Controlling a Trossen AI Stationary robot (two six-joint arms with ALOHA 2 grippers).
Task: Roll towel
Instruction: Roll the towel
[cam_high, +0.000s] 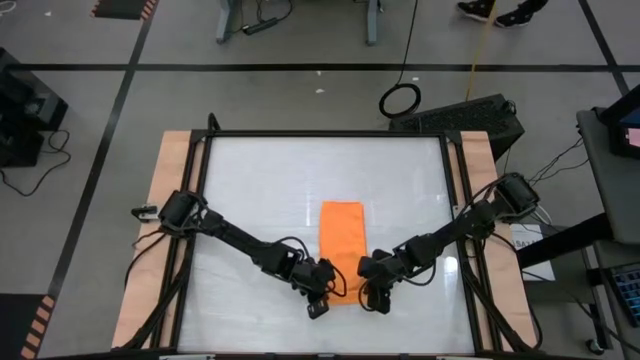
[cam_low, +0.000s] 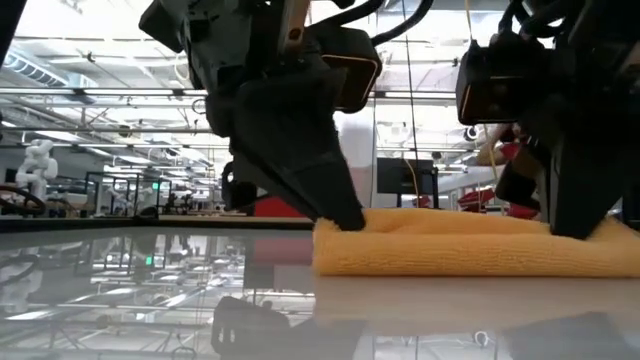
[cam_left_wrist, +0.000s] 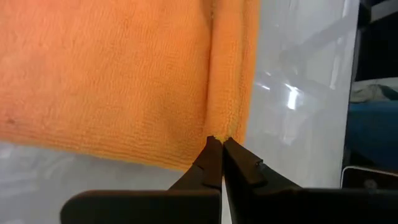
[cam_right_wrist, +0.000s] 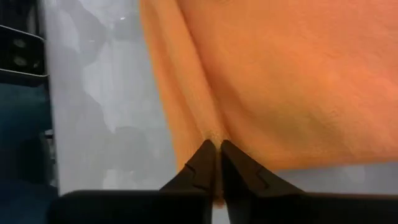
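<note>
The orange towel (cam_high: 341, 238) lies on the white table as a long folded strip that runs from far to near. Its underside rests flat on the table, as the low view (cam_low: 470, 248) shows. My left gripper (cam_high: 323, 292) is at the strip's near left corner and my right gripper (cam_high: 377, 290) is at its near right corner. Both are shut on the cloth. The grippers hide the towel's near corners in the high view. My left gripper pinches a small raised ridge of cloth at the towel's near edge (cam_left_wrist: 219, 132), close to its left corner, between its two fingertips. The fingers slant down from above (cam_low: 345, 218). The towel stays on the table around the pinch. My right gripper pinches a raised ridge at the towel's near edge (cam_right_wrist: 214, 134), close to its right corner, between its two fingertips. The fingers come down from above (cam_low: 578, 228). The rest of the towel lies on the table.
The white table top (cam_high: 250, 200) sits in a black frame with wooden side strips (cam_high: 165, 200). There is bare surface on the towel's left, right and far sides. Cables and equipment stand on the floor beyond the table.
</note>
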